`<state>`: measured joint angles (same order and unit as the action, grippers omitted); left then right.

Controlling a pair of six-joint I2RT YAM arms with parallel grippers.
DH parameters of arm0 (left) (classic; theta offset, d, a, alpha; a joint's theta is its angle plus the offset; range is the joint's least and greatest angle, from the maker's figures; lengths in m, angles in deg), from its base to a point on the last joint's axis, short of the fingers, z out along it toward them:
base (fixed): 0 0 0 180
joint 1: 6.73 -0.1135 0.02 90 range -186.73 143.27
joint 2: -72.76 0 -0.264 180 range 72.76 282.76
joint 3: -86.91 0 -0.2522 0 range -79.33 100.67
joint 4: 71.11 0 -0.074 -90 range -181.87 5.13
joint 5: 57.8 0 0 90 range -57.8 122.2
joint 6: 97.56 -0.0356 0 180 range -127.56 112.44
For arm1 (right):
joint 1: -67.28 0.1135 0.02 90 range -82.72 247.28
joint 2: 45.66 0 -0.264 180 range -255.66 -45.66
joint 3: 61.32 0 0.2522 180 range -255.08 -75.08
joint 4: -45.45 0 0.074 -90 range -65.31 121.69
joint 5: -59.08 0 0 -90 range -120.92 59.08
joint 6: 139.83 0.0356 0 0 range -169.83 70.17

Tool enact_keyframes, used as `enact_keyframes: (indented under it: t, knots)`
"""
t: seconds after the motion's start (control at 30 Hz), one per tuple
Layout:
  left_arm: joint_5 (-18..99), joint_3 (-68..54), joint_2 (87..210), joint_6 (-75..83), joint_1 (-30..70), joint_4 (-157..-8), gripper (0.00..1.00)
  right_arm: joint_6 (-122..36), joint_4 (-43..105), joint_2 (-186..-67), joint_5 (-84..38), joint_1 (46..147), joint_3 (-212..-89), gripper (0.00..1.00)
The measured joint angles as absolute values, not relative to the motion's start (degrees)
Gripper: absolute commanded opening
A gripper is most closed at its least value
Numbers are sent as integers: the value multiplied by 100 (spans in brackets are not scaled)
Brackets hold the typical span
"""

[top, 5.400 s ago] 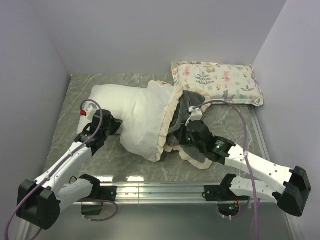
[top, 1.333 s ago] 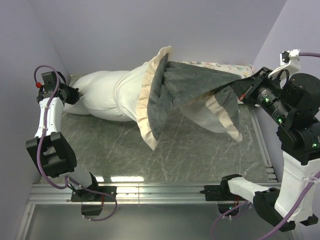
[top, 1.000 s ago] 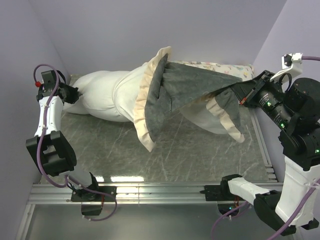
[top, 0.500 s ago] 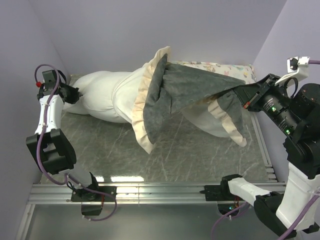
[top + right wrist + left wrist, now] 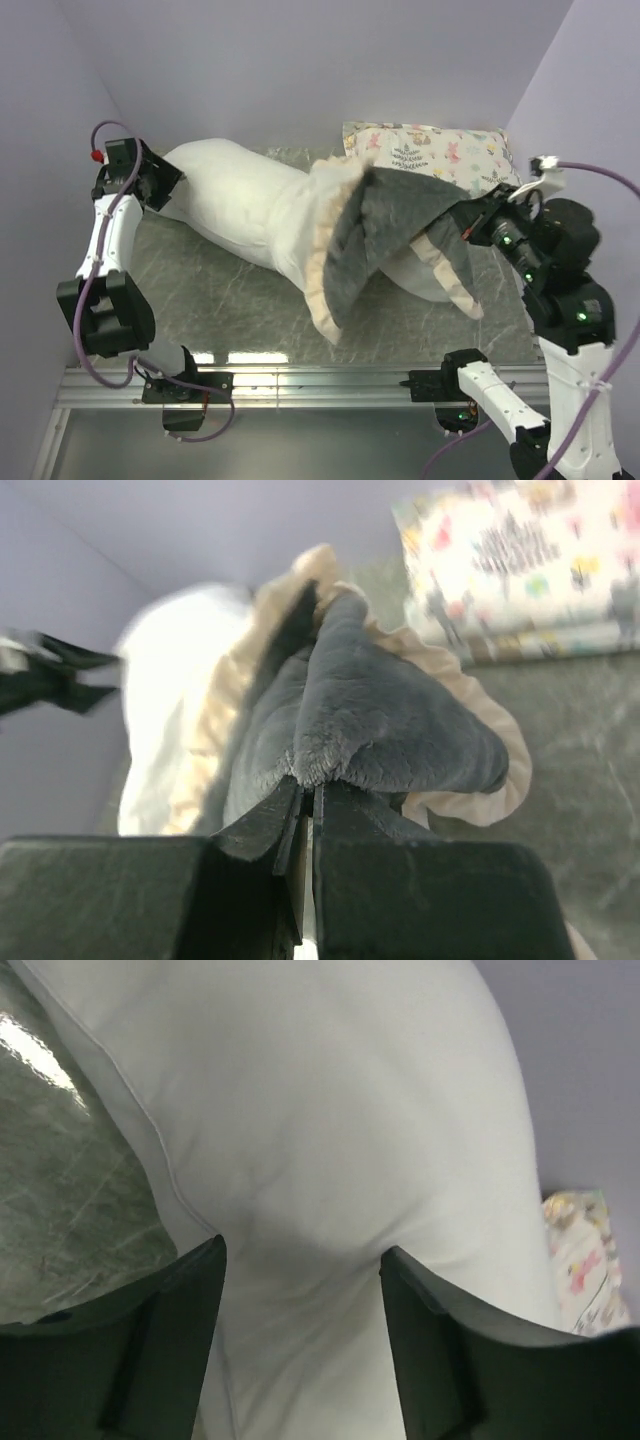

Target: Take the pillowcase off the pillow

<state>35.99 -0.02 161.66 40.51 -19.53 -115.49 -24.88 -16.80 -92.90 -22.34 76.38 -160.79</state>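
Grey marble worktop (image 5: 200,300), bearing pillow (image 5: 235,195), half bared; left claw (image 5: 300,1260) at pillow's left end, newly spread, grip released; right claw (image 5: 305,790) beyond pillow's right end, pinching pillowcase (image 5: 385,225); stripping probably unanchored now.

Soft, even light from above fills the sharp overhead view; two white glare patches lie on the table (image 5: 232,322) near its front edge; the pillowcase (image 5: 385,232) throws a faint shadow beneath itself; in the left wrist view a bright streak glints on the stone, and the fingers (image 5: 170,1350) of the left gripper (image 5: 300,1252) are dark and soft; the right wrist view blurs leftward, the pillow (image 5: 168,695) washed out.
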Motion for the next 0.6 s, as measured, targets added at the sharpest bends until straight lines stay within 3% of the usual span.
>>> enact_keyframes:
  t: [0.07, 0.2, 0.3, 0.43, 0.53, 0.6]
  knots:
    - [3490, -245, 15725, 3920, -1671, -11492, 82, -2525, -1470, -9214, -2293, 7634, -15406, 0]
    - [3276, -1075, 14457, 3787, -842, -11164, 84, -2525, -1066, -9404, -2496, 7640, -14348, 1]
    - [3160, -1823, 13642, 3818, -62, -10904, 89, -2510, -620, -9846, -2710, 7749, -13926, 19]
    - [2751, -2830, 13255, 4124, 1199, -10631, 98, -2514, -130, -10289, -3058, 8040, -13629, 53]
    - [2369, -3248, 13452, 4346, 2235, -10412, 98, -2556, 75, -10543, -3390, 8311, -13542, 68]
    - [2124, -3405, 13640, 4493, 2580, -10213, 96, -2590, 91, -10602, -3644, 8569, -13533, 73]
